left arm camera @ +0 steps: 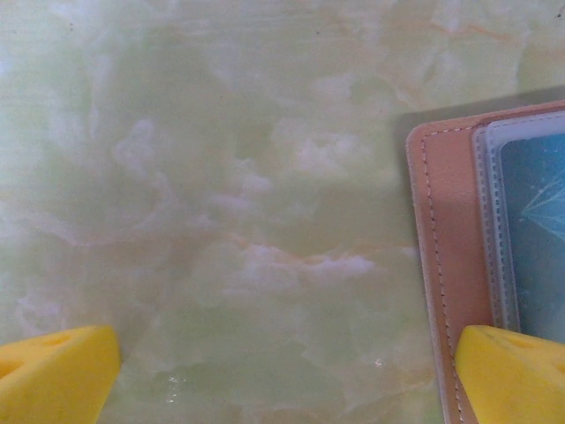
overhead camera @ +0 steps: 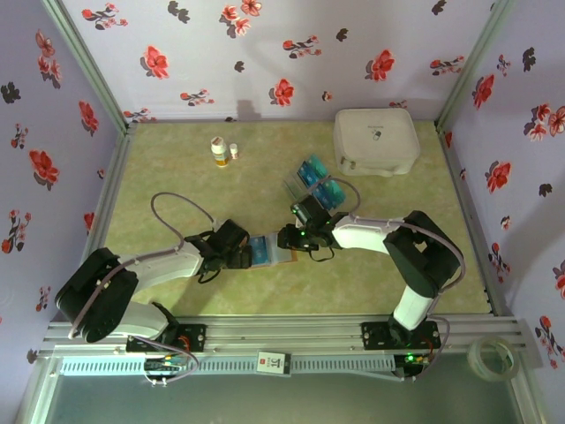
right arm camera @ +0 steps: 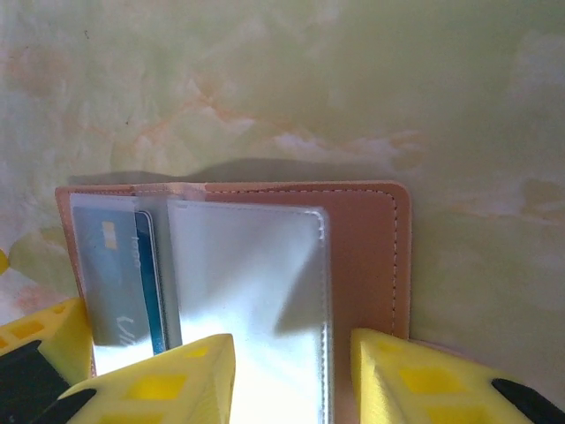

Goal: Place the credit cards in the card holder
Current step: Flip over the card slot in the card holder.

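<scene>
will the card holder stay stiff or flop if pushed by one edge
Probably floppy: the card holder lies open, a thin stitched cover with clear sleeves, so it likely bends at the fold. Likely light, and on the glossy table it may slide rather than tip.

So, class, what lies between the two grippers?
The open card holder, with a blue credit card in its sleeve; the top view shows it.

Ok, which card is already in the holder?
The blue-teal credit card sleeved inside the pinkish-brown leather card holder; the others lie farther back, at the clear plastic tray.
</scene>
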